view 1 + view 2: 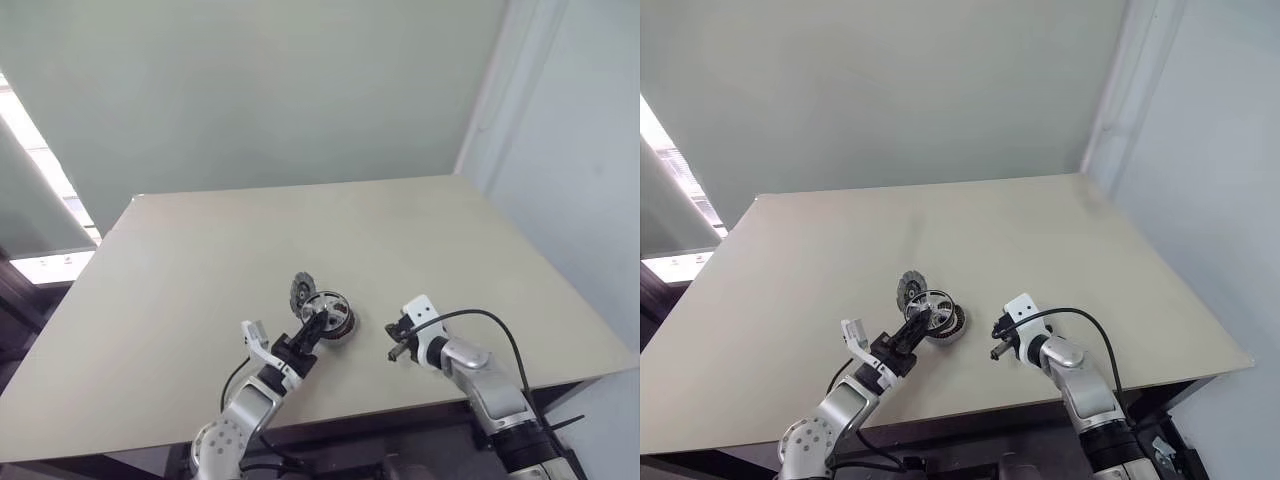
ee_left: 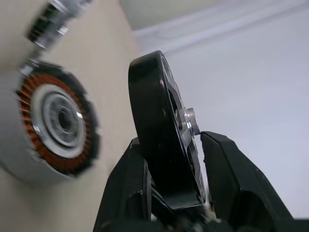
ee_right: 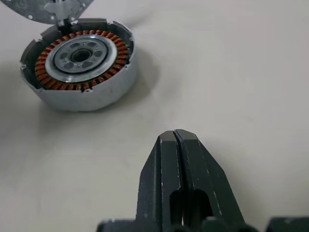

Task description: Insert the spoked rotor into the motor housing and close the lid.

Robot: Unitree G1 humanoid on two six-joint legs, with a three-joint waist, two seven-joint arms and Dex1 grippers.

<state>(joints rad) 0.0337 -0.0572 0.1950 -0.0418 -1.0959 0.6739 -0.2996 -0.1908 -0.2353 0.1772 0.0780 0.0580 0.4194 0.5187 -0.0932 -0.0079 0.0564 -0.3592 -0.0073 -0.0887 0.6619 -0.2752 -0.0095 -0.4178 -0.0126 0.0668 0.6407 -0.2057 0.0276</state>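
Gripping the spoked rotor (image 2: 166,130) by its rim between two black fingers (image 2: 231,179), the left tool (image 1: 313,330) holds the wheel on edge, its flat faces turned sideways and its hub axis running across the fingers rather than along them. Just past the rotor, close beyond the fingertips, sits the motor housing (image 3: 79,63) on the tabletop (image 1: 200,260), open side up, its coppery ring of windings and silvery centre showing; the rotor hangs over its far-left part in the head views. Directly behind the housing, touching or nearly so, the lid (image 1: 301,291) stands tilted up on its notched rim. To the right of the left tool, the right tool (image 1: 396,350) hovers with its fingers (image 3: 178,159) pressed together and holding nothing, pointing down towards bare tabletop with the housing ahead and off to one side. A black cable (image 1: 490,325) loops over its wrist. Pale beige tabletop runs on to plain light walls.
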